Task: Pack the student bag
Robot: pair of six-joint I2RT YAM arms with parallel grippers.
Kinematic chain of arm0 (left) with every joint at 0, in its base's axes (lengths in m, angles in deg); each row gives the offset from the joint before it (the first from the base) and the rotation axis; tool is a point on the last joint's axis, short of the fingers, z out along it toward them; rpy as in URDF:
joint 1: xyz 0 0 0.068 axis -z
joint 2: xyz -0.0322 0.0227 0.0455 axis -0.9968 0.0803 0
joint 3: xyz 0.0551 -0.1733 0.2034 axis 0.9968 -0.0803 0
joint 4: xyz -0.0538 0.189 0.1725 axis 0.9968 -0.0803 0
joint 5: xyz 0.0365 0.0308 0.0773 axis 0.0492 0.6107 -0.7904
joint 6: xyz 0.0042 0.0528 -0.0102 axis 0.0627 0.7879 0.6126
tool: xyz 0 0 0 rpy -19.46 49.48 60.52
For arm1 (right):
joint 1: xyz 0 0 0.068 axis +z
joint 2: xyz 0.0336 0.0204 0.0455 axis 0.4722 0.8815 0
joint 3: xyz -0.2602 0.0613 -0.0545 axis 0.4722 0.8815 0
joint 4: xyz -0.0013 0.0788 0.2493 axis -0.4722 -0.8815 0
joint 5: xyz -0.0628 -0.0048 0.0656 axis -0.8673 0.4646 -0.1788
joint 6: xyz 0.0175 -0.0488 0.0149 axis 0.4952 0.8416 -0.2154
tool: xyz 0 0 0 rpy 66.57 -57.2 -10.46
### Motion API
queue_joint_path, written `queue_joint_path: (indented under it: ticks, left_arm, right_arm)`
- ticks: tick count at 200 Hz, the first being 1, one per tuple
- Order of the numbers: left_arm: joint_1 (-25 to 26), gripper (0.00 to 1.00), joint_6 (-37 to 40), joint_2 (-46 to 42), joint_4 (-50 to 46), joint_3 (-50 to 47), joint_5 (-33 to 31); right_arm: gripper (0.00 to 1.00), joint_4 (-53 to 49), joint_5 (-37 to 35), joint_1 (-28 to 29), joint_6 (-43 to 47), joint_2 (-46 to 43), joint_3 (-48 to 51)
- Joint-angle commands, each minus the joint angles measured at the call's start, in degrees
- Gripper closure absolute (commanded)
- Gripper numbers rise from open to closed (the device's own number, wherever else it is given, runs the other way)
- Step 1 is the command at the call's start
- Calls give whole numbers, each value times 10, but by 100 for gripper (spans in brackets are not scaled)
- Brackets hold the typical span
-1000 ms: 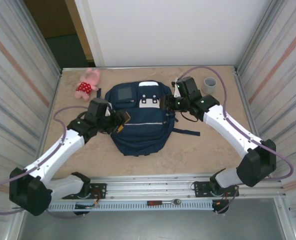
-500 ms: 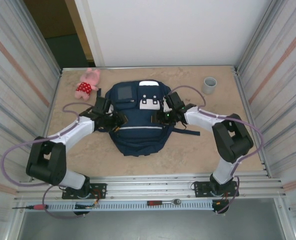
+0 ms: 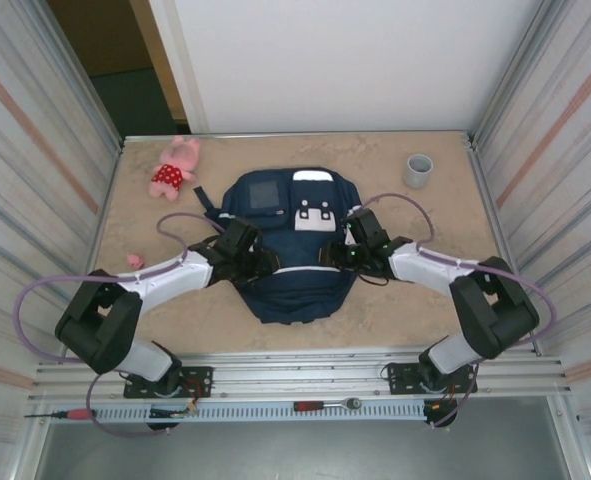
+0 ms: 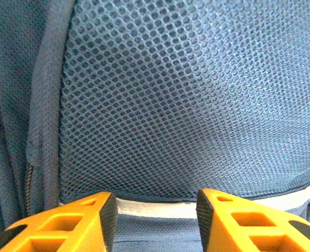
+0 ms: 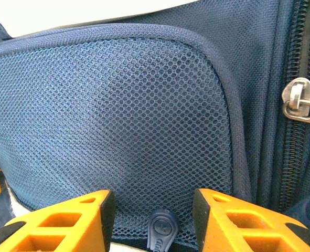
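Note:
The student bag (image 3: 293, 215), navy with a grey square panel and white patches, lies flat mid-table. My left gripper (image 3: 262, 262) sits low against its left side and my right gripper (image 3: 333, 254) against its right side. In the left wrist view the orange fingers (image 4: 86, 223) stand apart, open, close up to the bag's mesh (image 4: 186, 105) and a white stripe (image 4: 155, 208). The right gripper (image 5: 153, 205) is open too, with the mesh pocket (image 5: 118, 121) and a dark rubber zipper pull (image 5: 162, 231) between its fingers. Nothing is pinched in either one.
A pink plush toy (image 3: 175, 167) lies at the back left and a grey cup (image 3: 418, 170) at the back right. A small pink thing (image 3: 135, 262) sits beside the left arm. A metal zipper slider (image 5: 299, 100) shows on the bag's right. Corrugated walls close in both sides.
Both arms have dropped low and closed in on the bag's sides. The bag has slid toward the near edge and a little right.

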Motion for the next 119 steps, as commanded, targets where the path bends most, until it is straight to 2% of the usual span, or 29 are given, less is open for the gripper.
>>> queue_joint_path:
  ticks: [1, 25, 36, 52, 64, 67, 69, 81, 95, 119]
  left_arm:
    - [7, 50, 10, -5, -91, 30, 4]
    - [-33, 30, 41, -51, -151, 85, -12]
    - [-72, 21, 56, -72, -162, 94, -9]
    - [-138, 14, 101, -100, -155, 92, -3]
    - [-180, 8, 152, -123, -123, 76, -28]
    - [-189, 7, 168, -130, -113, 72, -36]
    - [-196, 5, 176, -135, -108, 69, -41]
    - [-225, 1, 240, -172, -66, 46, -78]
    - [-229, 1, 328, -229, 8, -4, -171]
    - [-230, 1, 463, -303, 193, -129, -254]
  right_arm:
    - [54, -131, -16, 5, -12, -50, 18]
    - [45, -199, -28, -16, 16, -125, -37]
    - [38, -213, -28, -41, 33, -144, -61]
    - [34, -208, -23, -86, 66, -144, -91]
    - [16, -189, -34, -116, 104, -131, -108]
    - [4, -184, -42, -122, 115, -127, -110]
    - [0, -181, -48, -127, 122, -125, -112]
    - [1, -161, -93, -152, 165, -112, -116]
    - [1, -119, -132, -190, 208, -108, -101]
    - [1, -10, -119, -267, 265, -124, -32]
